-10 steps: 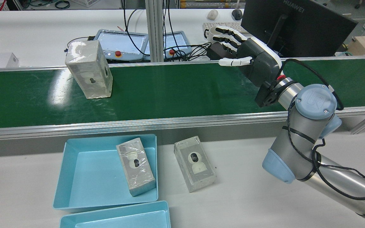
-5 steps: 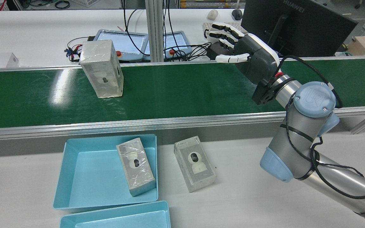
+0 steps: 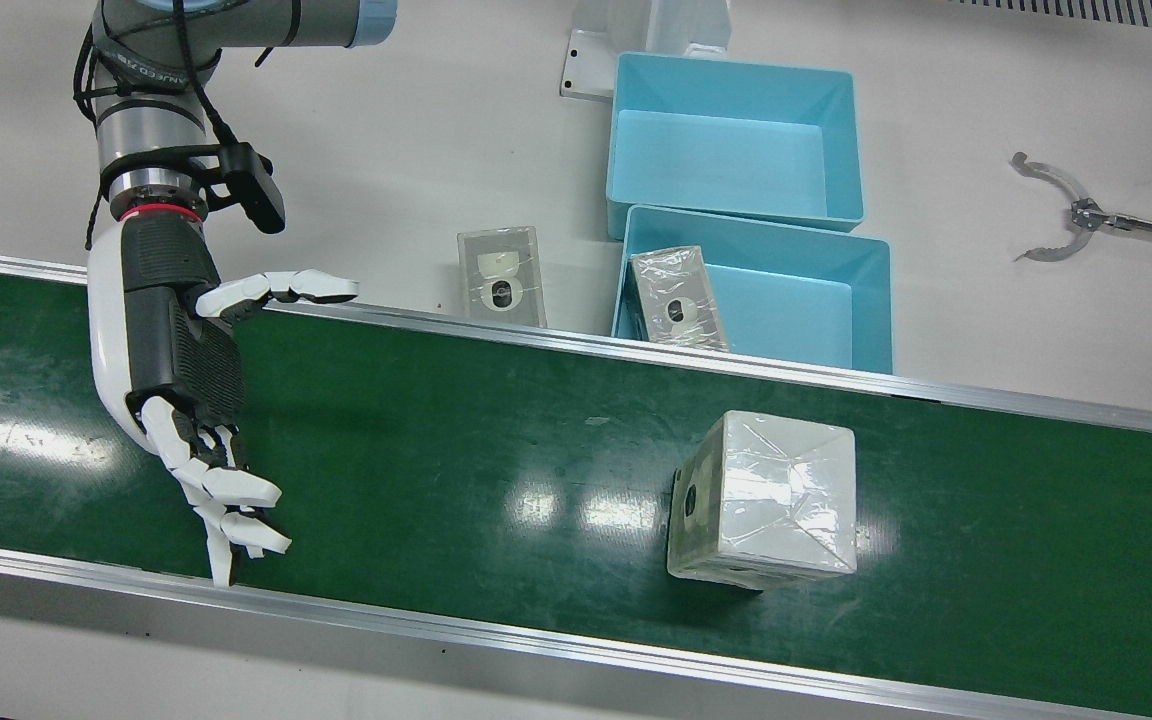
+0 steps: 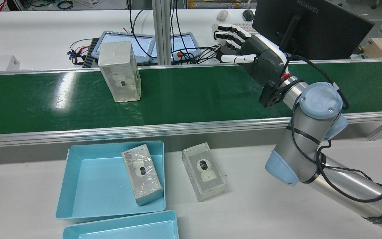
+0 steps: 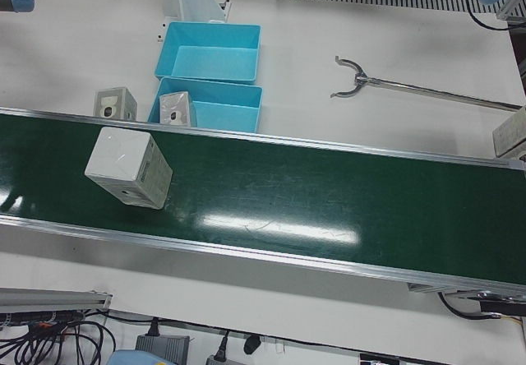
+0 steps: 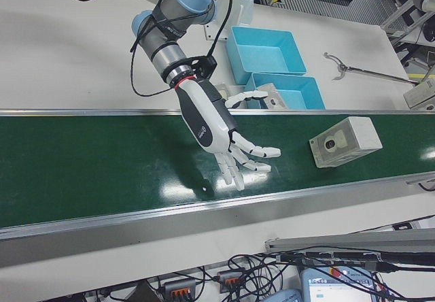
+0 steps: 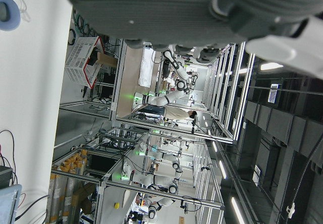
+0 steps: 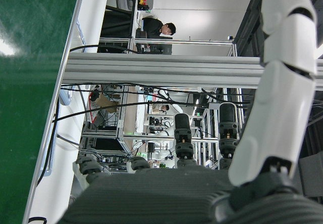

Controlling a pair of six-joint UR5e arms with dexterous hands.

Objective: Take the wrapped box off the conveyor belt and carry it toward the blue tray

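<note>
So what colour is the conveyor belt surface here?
Dark green, glossy with light reflections; the conveyor belt shows best in the front view.

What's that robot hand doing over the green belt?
The right hand is hovering open over the green conveyor belt, fingers spread, holding nothing. A wrapped box stands upright on the belt, well apart from the hand. Beside the belt, one blue tray already has a box lying in it, and another box lies on the table next to it.
</note>
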